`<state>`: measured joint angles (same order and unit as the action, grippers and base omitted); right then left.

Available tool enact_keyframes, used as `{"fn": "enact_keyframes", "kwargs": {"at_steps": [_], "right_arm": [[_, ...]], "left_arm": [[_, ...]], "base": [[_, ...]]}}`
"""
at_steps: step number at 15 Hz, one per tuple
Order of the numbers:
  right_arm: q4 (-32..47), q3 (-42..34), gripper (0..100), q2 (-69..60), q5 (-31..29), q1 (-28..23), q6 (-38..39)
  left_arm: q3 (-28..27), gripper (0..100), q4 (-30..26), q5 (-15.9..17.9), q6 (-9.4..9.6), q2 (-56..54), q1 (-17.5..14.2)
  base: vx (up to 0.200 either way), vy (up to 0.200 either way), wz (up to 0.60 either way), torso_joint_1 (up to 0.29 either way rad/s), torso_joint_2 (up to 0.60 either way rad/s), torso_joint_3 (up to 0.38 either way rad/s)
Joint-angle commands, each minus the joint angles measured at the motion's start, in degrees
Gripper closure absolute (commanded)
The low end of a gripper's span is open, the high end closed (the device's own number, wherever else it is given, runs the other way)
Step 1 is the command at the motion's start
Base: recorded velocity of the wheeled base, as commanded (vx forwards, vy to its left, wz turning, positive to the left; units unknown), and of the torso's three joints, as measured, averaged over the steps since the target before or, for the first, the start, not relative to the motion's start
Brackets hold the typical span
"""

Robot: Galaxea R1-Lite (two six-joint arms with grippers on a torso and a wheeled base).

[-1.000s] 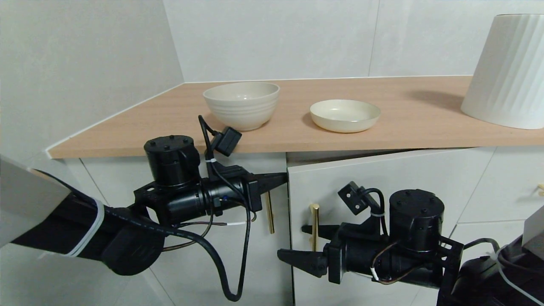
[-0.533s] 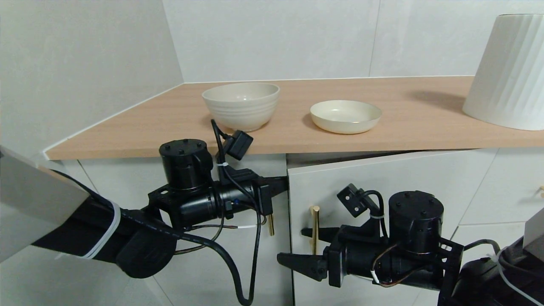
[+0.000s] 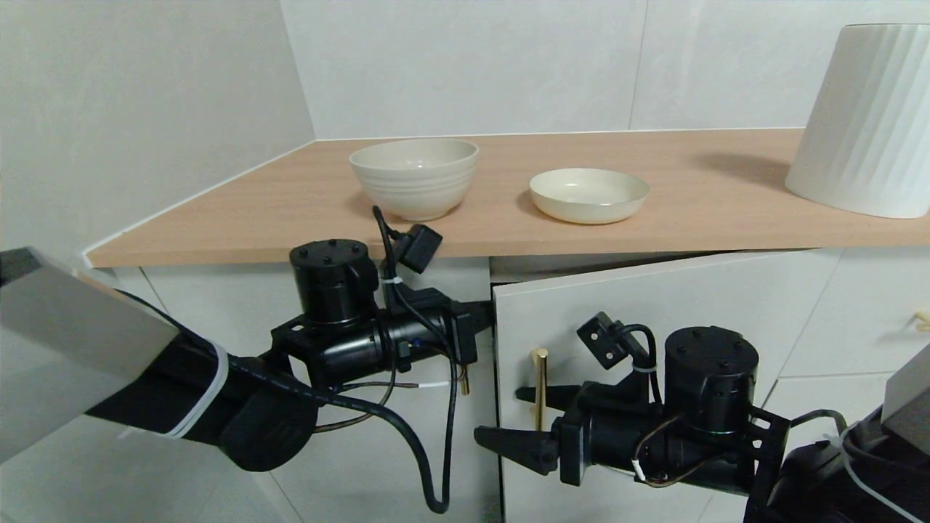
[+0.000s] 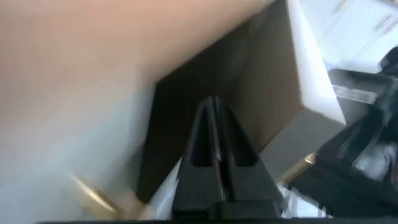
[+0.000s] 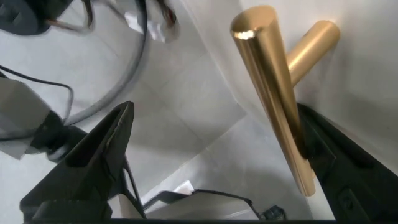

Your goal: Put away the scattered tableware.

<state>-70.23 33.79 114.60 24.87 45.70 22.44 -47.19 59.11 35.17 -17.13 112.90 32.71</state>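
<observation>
A ribbed cream bowl (image 3: pixel 414 176) and a shallow cream dish (image 3: pixel 588 195) stand on the wooden counter (image 3: pixel 254 218). Below it, the right cabinet door (image 3: pixel 654 305) hangs slightly ajar. My left gripper (image 3: pixel 485 312) is shut, its tips poked into the dark gap at that door's left edge; the left wrist view has the gripper (image 4: pixel 213 104) with its fingers pressed together, pointing into the gap. My right gripper (image 3: pixel 520 420) is open, one finger on each side of the door's gold handle (image 3: pixel 538 385). The right wrist view shows the handle (image 5: pixel 273 93) between the gripper's (image 5: pixel 217 168) spread fingers, resting against the right-hand one.
A tall white ribbed shade (image 3: pixel 864 123) stands on the counter at the far right. The left cabinet door (image 3: pixel 407 465) is closed, its gold handle (image 3: pixel 463 383) mostly behind my left arm. Tiled walls close the corner at left and behind.
My left arm has moved right, pushing its shut tips into the gap at the door's edge. The right gripper has stayed around the handle.
</observation>
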Motion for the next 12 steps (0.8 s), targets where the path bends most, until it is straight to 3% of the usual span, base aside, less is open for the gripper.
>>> {"fn": "enact_keyframes", "kwargs": {"at_steps": [1, 4, 12], "right_arm": [[-0.52, -0.13, 0, -0.61, -0.79, -0.79, 0.06], [-1.14, -1.45, 0, -2.81, -1.58, -2.2, -0.03], [-2.02, -1.18, 0, -4.3, -1.4, -9.67, -0.29]], "left_arm": [[-0.71, 100, 0.21, 0.51, 0.16, 0.92, 0.43], [-1.06, 100, 0.13, 0.07, 0.16, 1.45, 0.43], [-5.98, 100, -2.07, -1.77, 0.16, 4.96, 6.23]], "base": [[-0.2, 0.0, 0.0, -0.002, 0.0, -0.002], [-0.2, 0.0, 0.0, 0.007, 0.0, 0.001], [0.0, 0.0, 0.0, 0.0, 0.0, 0.0]]}}
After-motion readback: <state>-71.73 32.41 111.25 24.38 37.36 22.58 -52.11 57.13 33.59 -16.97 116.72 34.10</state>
